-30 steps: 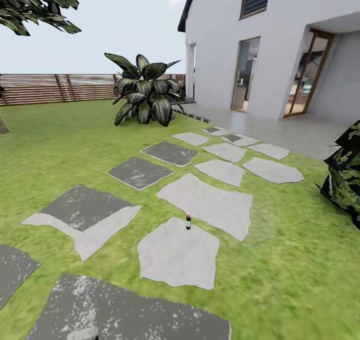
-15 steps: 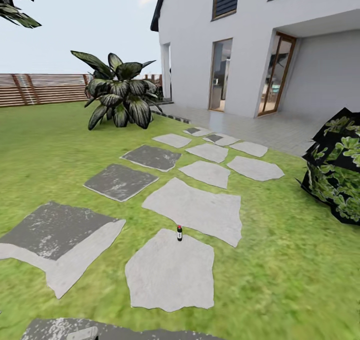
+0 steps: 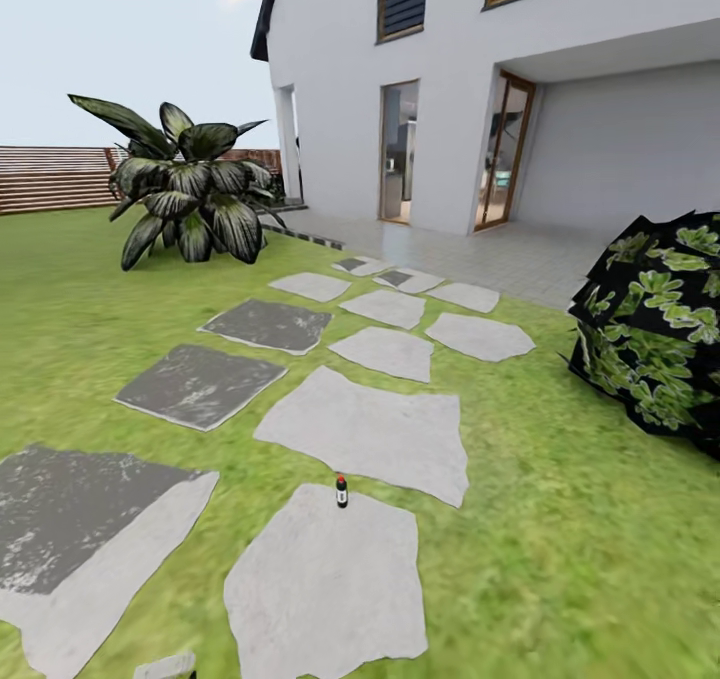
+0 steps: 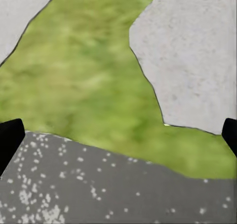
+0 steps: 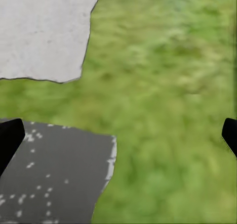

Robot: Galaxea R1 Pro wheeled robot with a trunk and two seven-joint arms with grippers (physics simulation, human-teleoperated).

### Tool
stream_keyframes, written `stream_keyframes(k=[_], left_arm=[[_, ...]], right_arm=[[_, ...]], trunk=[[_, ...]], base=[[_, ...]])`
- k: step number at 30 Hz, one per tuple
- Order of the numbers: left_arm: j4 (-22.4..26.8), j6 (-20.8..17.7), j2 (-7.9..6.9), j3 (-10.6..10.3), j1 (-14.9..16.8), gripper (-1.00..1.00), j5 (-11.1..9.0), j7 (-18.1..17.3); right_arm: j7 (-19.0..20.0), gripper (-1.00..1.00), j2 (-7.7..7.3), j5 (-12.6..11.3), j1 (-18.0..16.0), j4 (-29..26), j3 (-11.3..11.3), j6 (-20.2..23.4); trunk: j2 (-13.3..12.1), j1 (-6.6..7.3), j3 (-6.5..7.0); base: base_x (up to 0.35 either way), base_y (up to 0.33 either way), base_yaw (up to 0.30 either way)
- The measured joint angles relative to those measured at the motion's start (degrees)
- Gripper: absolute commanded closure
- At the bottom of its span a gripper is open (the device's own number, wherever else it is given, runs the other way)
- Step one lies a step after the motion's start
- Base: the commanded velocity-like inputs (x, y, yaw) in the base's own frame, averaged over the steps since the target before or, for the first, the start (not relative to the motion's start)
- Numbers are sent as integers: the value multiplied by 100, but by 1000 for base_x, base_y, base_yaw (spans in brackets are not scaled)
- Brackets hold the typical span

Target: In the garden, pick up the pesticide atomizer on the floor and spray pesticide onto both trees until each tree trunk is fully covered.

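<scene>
Standing upright, the pesticide atomizer [image 3: 342, 491] sat on a pale stepping stone [image 3: 325, 584] amid grass [image 3: 560, 519]. Both hands hung released, left hand [image 4: 118, 137] and right hand [image 5: 118, 135].

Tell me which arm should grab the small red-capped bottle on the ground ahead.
Left, but only narrowly: the bottle stands just left of centre in the head view. The left pincer and the right pincer are both open.
</scene>
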State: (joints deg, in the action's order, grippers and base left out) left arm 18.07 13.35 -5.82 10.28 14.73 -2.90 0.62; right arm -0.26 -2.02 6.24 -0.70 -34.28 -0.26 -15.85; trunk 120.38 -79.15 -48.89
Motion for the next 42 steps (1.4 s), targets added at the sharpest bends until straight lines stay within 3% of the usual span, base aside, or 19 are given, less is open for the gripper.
stream_keyframes(k=[28, 42], left_arm=[[-5, 1, 2, -9, -1, -100, 0, -60], [4, 1, 2, -9, -1, -100, 9, -70]], right_arm=[[0, -100, 0, 0, -1, 0, 0, 2], [0, -100, 0, 0, -1, 0, 0, 2]], trunk=[[0, 0, 0], [0, 0, 0]], base=[[320, 147, -266], [12, 281, -266]])
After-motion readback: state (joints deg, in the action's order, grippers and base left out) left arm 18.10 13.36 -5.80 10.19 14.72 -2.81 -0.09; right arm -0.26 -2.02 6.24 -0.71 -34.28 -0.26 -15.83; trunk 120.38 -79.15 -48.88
